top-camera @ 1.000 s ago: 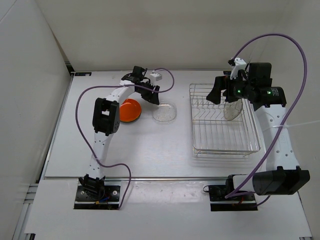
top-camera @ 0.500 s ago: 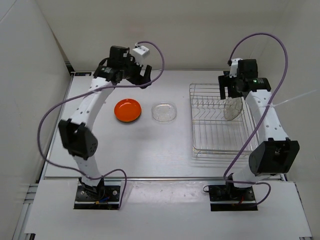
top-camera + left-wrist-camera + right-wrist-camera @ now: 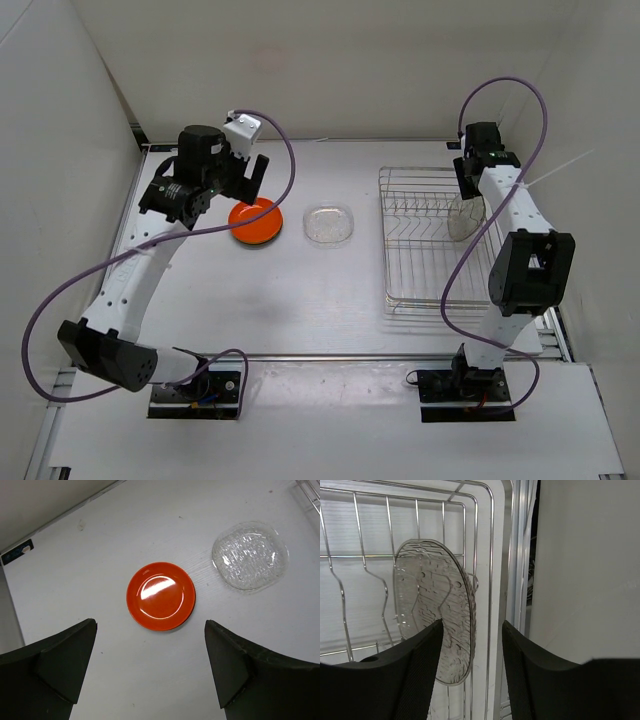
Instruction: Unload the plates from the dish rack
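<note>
Unloading is at the only plate seen in the dish rack: the orange plate and one clear plate lie flat on the table, near each other but apart, while a second clear plate stands on edge by the rack's far right side. Your right gripper hangs over it with fingers parted and the rim in the gap, contact impossible to tell. The next move likely calls for closing on that rim and lifting straight up. Your left gripper hovers spread wide and empty above the orange plate.
</note>
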